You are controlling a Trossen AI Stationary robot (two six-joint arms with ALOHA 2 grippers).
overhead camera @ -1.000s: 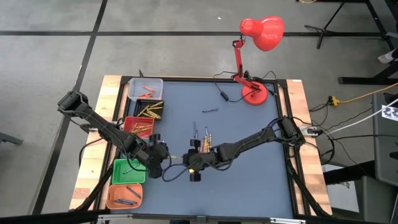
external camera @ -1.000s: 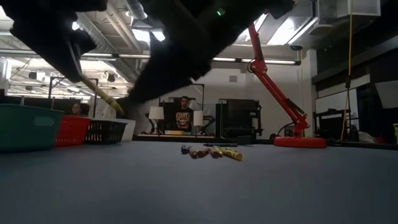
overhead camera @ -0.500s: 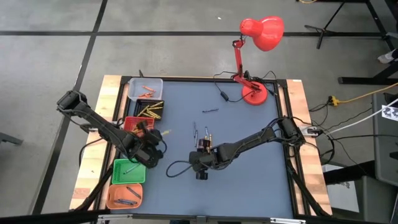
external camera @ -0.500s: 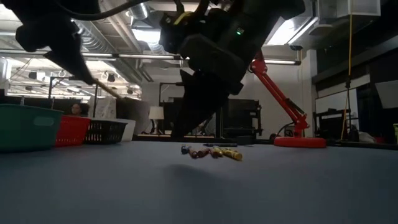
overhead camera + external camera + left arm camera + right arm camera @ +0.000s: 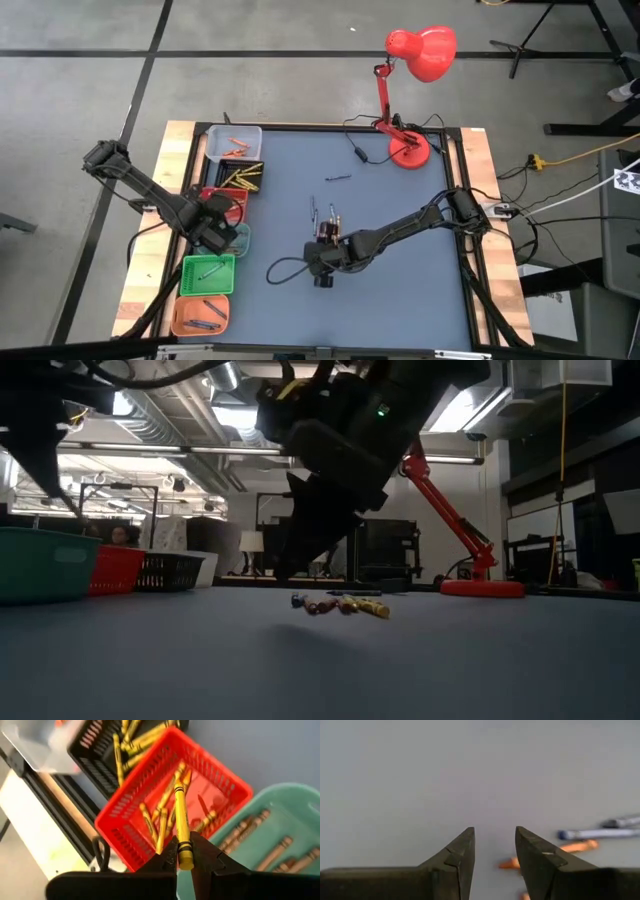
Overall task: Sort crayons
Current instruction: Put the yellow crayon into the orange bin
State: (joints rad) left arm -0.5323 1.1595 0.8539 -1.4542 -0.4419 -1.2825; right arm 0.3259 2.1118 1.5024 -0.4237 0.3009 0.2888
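My left gripper [image 5: 222, 216] hangs over the red bin [image 5: 227, 785], shut on a yellow crayon [image 5: 180, 815]. The red bin holds several yellow crayons [image 5: 162, 822]. Beside it are a black bin [image 5: 100, 745] with yellow crayons and a pale teal bin [image 5: 295, 810] with brown ones. My right gripper [image 5: 495, 832] stands open, slanting down above the blue table, near a small cluster of loose crayons [image 5: 326, 222]. Those crayons also show in the low view [image 5: 340, 604], and an orange crayon [image 5: 577, 846] and a blue crayon [image 5: 590, 834] show in the right wrist view. My left gripper pinches the yellow crayon by its near end [image 5: 184, 856] between the two fingers. The fingers slant steeply down, and the crayon runs on along them, out past the tips. It is lifted clear, its free end [image 5: 176, 785] pointing into the red bin.
A row of small bins lines the table's left side: a white bin [image 5: 235, 143], the black bin [image 5: 243, 178], the red bin [image 5: 212, 196], the teal bin [image 5: 240, 240], a green bin [image 5: 207, 275] and an orange bin [image 5: 200, 315]. A red desk lamp [image 5: 410, 150] stands at the far right. A cable [image 5: 285, 268] trails by my right gripper.
My left gripper has drawn away from my right gripper near the table's middle and gone toward the left edge with the yellow crayon, coming over the red bin. It has rolled and tipped further down. My right gripper has moved down and a little sideways, still open.
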